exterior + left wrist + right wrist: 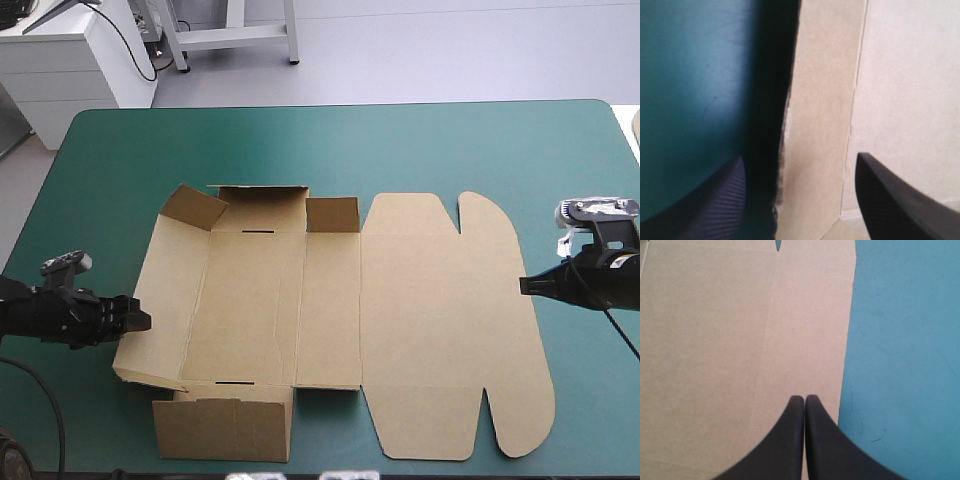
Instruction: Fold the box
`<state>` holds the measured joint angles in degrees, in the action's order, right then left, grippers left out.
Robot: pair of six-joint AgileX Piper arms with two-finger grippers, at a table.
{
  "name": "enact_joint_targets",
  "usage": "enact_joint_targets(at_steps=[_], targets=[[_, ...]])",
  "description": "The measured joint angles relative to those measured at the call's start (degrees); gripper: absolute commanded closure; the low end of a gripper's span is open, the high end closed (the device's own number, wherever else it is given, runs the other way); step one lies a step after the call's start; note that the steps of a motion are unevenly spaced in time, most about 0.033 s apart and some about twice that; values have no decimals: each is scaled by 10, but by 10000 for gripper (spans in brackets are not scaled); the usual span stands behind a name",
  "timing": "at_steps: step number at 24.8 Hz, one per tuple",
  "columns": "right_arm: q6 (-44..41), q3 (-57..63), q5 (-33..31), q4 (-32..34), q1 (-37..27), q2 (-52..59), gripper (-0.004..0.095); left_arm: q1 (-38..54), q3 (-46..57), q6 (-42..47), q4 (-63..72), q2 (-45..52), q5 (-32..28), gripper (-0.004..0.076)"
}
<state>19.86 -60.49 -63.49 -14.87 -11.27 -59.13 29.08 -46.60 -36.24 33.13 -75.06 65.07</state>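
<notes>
high view: the box (330,310) lies on the teal-green cover (400,140) about mid-table, a little toward the near edge. its long axis runs left to right, parallel to the far edge. the end with raised walls points to the table's left, and the flat lid with rounded flaps (500,240) points to the right. the left wall (160,300) tilts up, and the far wall (260,208) and near wall (225,428) stand partly raised. the left gripper (138,320) is at the left wall's outer edge. the right gripper (524,286) has its tip at the lid's right edge.

left wrist view: the left gripper (799,156) stands wide open, its black fingers (715,210) apart and gripping nothing. the edge of the box's (820,125) left wall runs between them, with the cover (690,90) to one side and more board to the other.

right wrist view: the right gripper (805,398) is closed to a point, fingers pressed together with nothing between them. it sits over the box (740,340) close to the lid's edge. bare cover (905,340) lies beside it.
</notes>
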Motion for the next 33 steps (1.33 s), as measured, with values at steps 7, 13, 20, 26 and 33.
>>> enact_joint_targets(at_steps=[7, 13, 20, 26, 33], targets=[[1, 0, -5, 0, 0, 0, 924, -101, 1, -24, -1, -70, -12, 303], [2, 0, -7, 0, 0, 0, 924, -101, 1, -24, 0, -73, -38, 728], [2, 0, -7, 0, 0, 0, 924, -104, 1, -21, 20, -73, -25, 731], [2, 0, -7, 0, 0, 0, 924, -125, -15, -22, 7, -73, -34, 731], [2, 0, -7, 1, 0, 0, 924, -224, -103, -22, -86, -75, -88, 731]])
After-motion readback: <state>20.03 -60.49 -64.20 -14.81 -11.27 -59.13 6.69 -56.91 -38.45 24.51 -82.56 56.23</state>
